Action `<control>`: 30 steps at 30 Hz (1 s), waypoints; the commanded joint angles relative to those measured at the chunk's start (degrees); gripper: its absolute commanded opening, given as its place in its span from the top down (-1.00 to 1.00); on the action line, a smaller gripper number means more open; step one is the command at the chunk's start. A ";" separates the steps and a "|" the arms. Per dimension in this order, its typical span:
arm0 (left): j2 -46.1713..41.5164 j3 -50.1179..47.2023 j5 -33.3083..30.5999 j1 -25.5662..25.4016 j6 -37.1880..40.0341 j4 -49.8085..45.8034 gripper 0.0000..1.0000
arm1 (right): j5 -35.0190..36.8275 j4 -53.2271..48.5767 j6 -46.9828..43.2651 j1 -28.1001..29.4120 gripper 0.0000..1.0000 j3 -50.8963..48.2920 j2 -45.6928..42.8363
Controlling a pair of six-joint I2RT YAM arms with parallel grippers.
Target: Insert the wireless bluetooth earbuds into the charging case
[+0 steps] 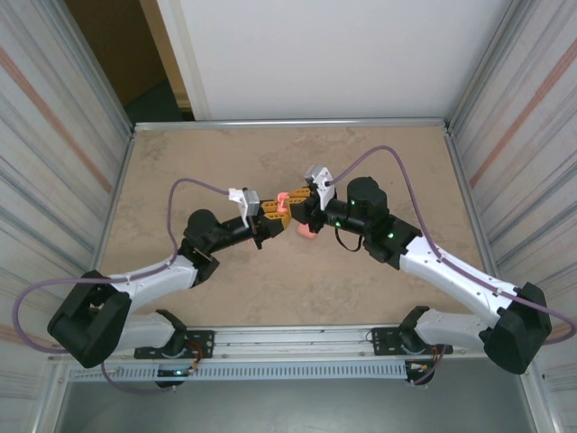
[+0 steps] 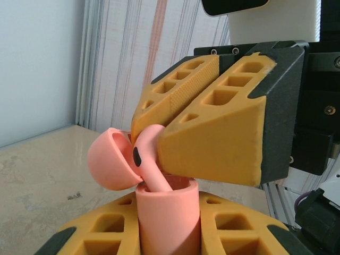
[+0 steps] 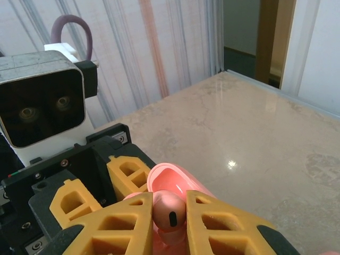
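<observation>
**Top view.** The two arms meet over the middle of the tabletop [image 1: 225, 298]. The left hand [image 1: 270, 215] and the right hand [image 1: 302, 209] face each other, tips almost touching. The pink charging case [image 1: 283, 198] sits between them. A second small pink item [image 1: 306, 231] shows just below the right hand; it is too small to identify.

**Left wrist view.** The left hand [image 2: 167, 236] is closed on the body of the charging case [image 2: 167, 218]. Its yellow fingers [image 2: 90, 239] press the case from both sides and hold it upright, clear of the tabletop [image 2: 37, 180]. The lid [image 2: 109, 159] is swung open to the left. The right hand comes in from the upper right, its yellow fingers [image 2: 223, 127] pinched together on a salmon-pink earbud [image 2: 150, 151]. The earbud is tilted, its rounded head up and its stem reaching down past the case's rim into the opening. Whether the stem is fully seated in its socket cannot be told.

**Right wrist view.** The right hand [image 3: 170, 215] is narrowed to a slim gap, gripping the earbud [image 3: 170, 211] by its head, the dark slot on the head facing the camera. The open lid [image 3: 171, 179] lies just beyond the earbud. The left hand [image 3: 101, 183] stands at the left, directly opposite.
</observation>
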 commanded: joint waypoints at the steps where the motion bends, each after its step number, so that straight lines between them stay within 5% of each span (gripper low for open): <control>1: -0.83 1.50 0.91 -0.43 -0.29 2.30 1.00 | -1.73 -1.65 -1.44 0.58 0.64 2.14 -0.13; 11: -1.26 1.22 0.93 -0.49 -0.30 2.41 1.00 | -4.17 -3.95 -0.39 0.59 0.51 3.70 -0.30; 30: -2.22 0.19 0.19 -0.52 0.42 2.77 1.00 | 0.24 -9.63 2.13 -1.08 -0.37 6.54 -6.08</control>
